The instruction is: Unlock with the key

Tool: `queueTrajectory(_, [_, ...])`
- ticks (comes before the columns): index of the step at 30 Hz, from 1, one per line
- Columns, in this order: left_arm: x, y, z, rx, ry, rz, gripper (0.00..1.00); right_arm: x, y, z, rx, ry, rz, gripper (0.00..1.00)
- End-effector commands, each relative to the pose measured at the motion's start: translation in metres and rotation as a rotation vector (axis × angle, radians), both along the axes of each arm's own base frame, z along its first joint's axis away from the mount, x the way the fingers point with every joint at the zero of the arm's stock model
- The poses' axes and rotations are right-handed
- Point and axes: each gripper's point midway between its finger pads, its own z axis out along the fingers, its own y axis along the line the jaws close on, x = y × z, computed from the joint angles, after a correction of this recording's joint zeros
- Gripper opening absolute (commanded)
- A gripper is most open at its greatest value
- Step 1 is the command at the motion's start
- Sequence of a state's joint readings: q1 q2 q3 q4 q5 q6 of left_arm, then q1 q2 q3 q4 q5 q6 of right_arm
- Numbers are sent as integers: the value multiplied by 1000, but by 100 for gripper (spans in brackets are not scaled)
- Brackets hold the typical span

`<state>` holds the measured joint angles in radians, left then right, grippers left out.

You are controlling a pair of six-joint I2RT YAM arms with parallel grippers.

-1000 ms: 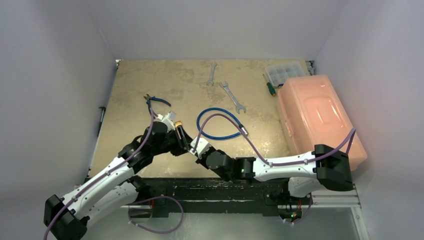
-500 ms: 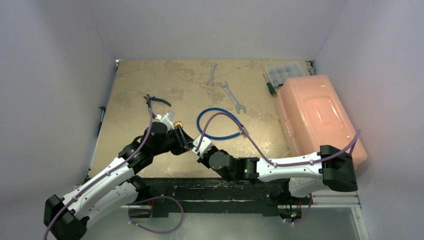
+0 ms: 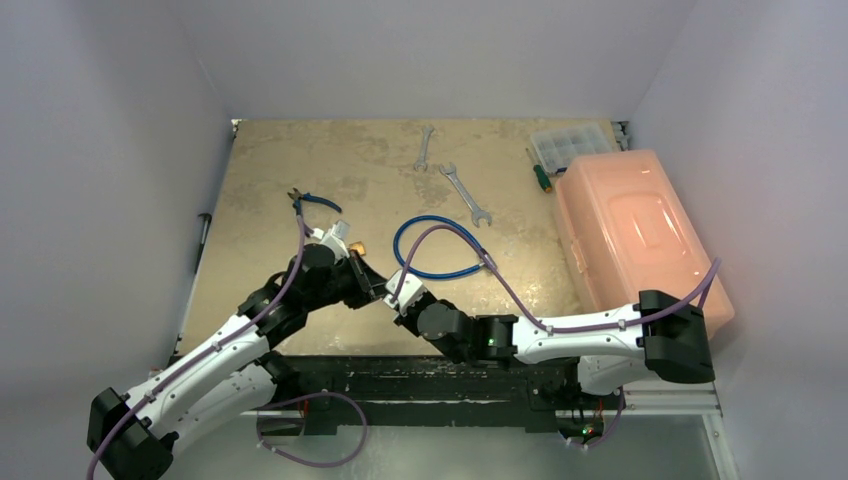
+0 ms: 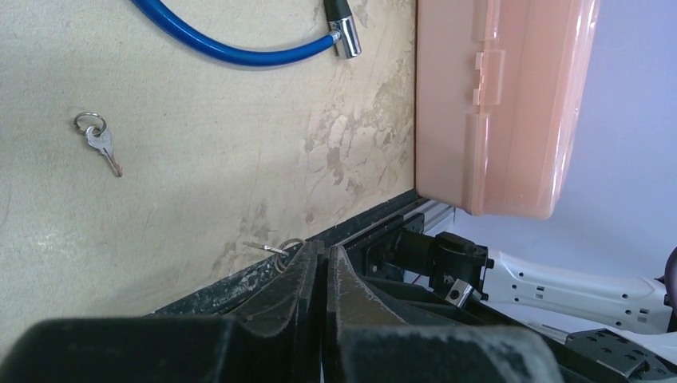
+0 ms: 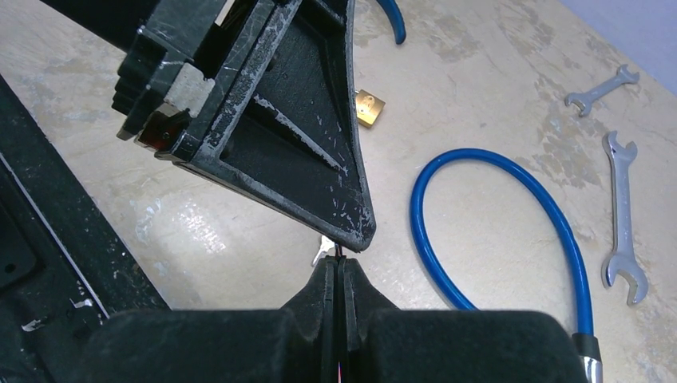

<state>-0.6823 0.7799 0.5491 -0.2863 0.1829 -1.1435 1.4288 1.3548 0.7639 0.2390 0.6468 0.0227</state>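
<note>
from my screen the worktop [image 3: 270,170] reads as a matt, mottled beige board, rough and stained in patches. the left gripper [image 4: 326,254] has jaws of matt black plastic, scuffed whitish. the key [image 5: 322,253] is bright bare metal, as is the loose key [image 4: 102,144] on its ring. the padlock [image 5: 369,108] looks like satin brass. the cable [image 5: 416,211] wears glossy blue plastic with a polished metal tip. the wrenches [image 3: 462,192] are dull silvery metal. the box [image 3: 630,230] is glossy, translucent orange plastic.
</note>
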Motion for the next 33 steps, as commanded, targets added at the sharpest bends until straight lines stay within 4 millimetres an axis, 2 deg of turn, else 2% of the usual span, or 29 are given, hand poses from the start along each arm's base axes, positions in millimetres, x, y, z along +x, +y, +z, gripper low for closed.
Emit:
queueTrajectory(1, [-3,1,-6,12,18,3,0,4,9,29,126,-15,-42,0])
queueTrajectory(7, [-1,4,14,-33,-45,28,0,4,8,25,125,11,-57,0])
queueTrajectory(20, [-3,11,28,-16,-98,24,0,1,9,18,114,34,-52,0])
queueTrajectory(22, [-5,14,31,4,-119,7,9,-1,9,20,123,37,-41,0])
queueTrajectory(24, [-8,15,36,15,-141,-8,24,-2,7,24,142,39,-29,0])
queueTrajectory(26, [-10,15,42,12,-165,-27,31,-5,6,31,170,40,-14,0])
queueTrajectory(29, [-11,12,51,2,-199,-61,37,-7,6,36,177,35,3,0])
queueTrajectory(33, [-12,7,48,13,-209,-104,37,-7,6,41,182,31,7,0])
